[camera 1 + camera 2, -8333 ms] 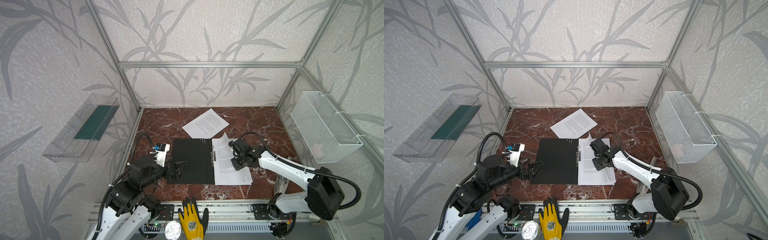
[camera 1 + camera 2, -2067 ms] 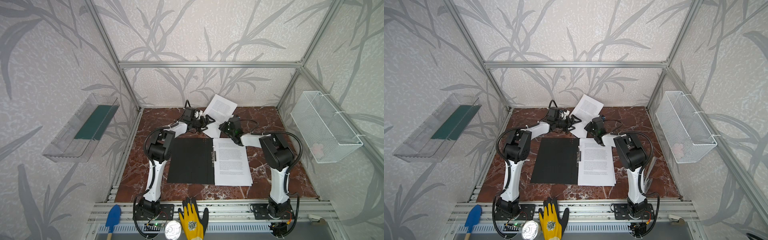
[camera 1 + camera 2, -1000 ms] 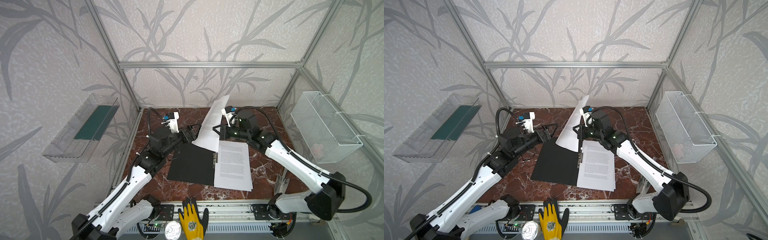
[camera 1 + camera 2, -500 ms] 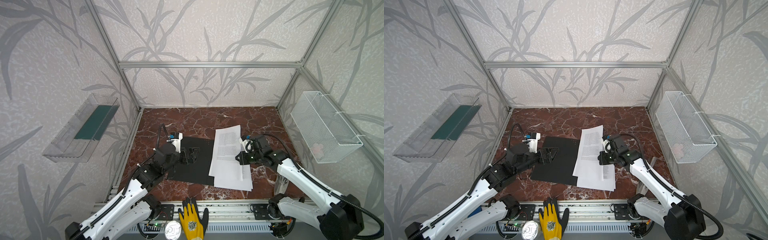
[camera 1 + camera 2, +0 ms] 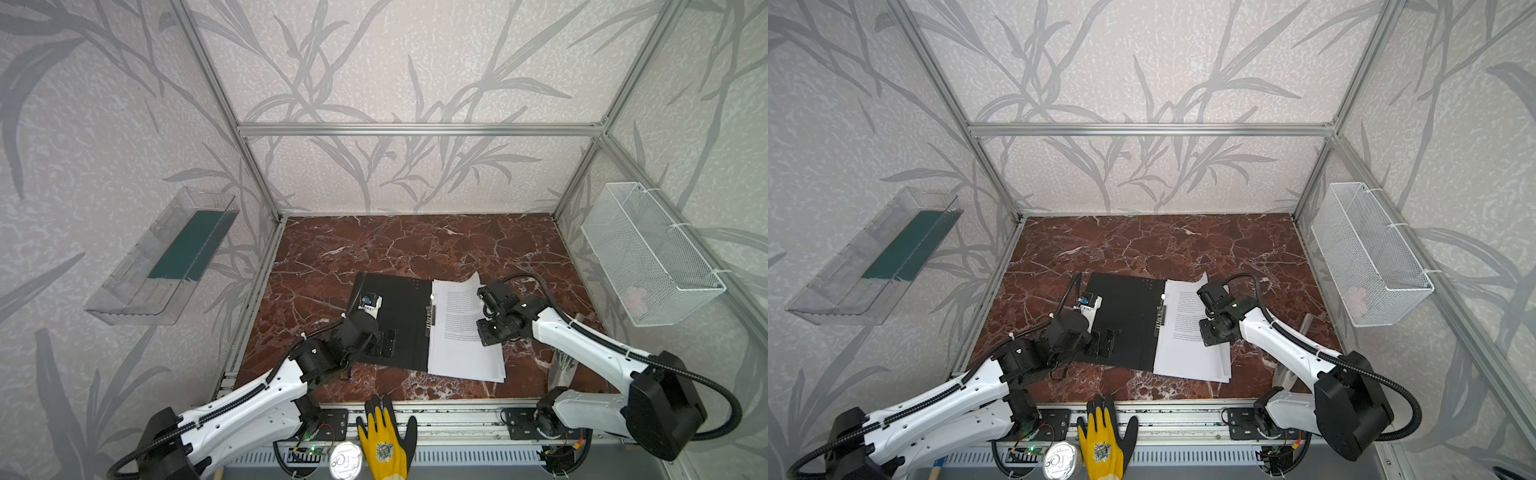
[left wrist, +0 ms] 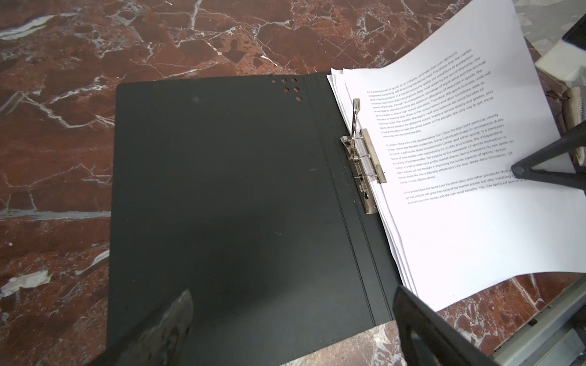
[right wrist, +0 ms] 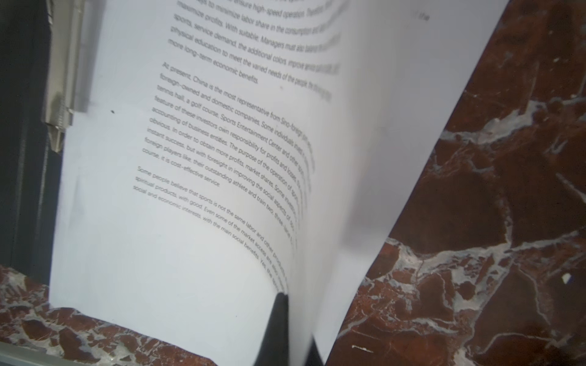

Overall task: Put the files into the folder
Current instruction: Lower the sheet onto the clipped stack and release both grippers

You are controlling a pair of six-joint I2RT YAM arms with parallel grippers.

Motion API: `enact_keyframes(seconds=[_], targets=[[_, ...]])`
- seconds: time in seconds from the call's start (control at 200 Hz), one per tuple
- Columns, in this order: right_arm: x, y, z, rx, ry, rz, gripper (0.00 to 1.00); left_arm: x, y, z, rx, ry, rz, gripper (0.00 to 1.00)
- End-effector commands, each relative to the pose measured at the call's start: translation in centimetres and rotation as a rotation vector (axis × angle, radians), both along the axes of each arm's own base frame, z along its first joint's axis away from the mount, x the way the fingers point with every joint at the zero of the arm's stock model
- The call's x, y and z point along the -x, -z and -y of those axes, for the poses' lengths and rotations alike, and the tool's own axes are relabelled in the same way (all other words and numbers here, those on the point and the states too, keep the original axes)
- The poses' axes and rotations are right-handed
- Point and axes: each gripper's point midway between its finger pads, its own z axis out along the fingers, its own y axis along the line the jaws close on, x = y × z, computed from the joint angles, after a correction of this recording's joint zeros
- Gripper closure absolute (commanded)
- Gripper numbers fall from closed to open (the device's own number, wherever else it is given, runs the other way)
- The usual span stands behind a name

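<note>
A clear plastic tray (image 5: 120,286) holding a dark green panel (image 5: 187,245) hangs at nine o'clock of the red-brown marble surface (image 5: 374,249), a white wire basket (image 5: 640,249) at three, a yellow glove (image 5: 384,444) at six.

A: The folder (image 6: 222,190) reads as matt black card, faintly scuffed; its clip (image 6: 374,155) is bright metal.
B: Noted. The files (image 6: 475,228): thin white paper, matt, smooth. And the tabletop (image 5: 415,241)?
A: Red-brown marble look, white veins, slight sheen. The basket (image 5: 648,257) is white wire mesh; the wall tray (image 5: 124,291) clear glossy plastic.
B: The glove (image 5: 384,436): yellow knit cloth.
</note>
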Motion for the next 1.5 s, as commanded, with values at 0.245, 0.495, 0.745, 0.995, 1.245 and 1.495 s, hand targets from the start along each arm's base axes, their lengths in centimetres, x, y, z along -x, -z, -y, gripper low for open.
enact_keyframes(seconds=[0.245, 0.495, 0.745, 0.995, 1.245, 1.495], targets=[[-0.2, -1.2, -0.4, -0.014, 0.001, 0.042, 1.0, -0.5, -1.4, -0.3, -0.004, -0.017, 0.051, 0.01], [-0.5, -1.0, -1.6, -0.068, -0.004, 0.034, 1.0, -0.5, -1.1, 0.1, -0.012, -0.006, 0.037, 0.01], [-0.3, -1.0, -2.0, -0.094, -0.004, 0.025, 1.0, -0.5, -0.9, 0.1, -0.021, -0.006, 0.033, 0.01], [0.3, -0.9, -2.1, -0.116, 0.002, 0.013, 1.0, -0.6, -0.7, 0.2, -0.023, -0.003, 0.029, 0.01], [0.5, -0.5, -2.0, -0.118, 0.006, 0.006, 1.0, -0.6, -0.6, 0.3, -0.025, -0.001, 0.026, 0.01], [0.4, -0.1, -1.8, -0.101, 0.013, 0.002, 0.95, -0.6, -0.5, 0.3, -0.026, 0.001, 0.024, 0.01]])
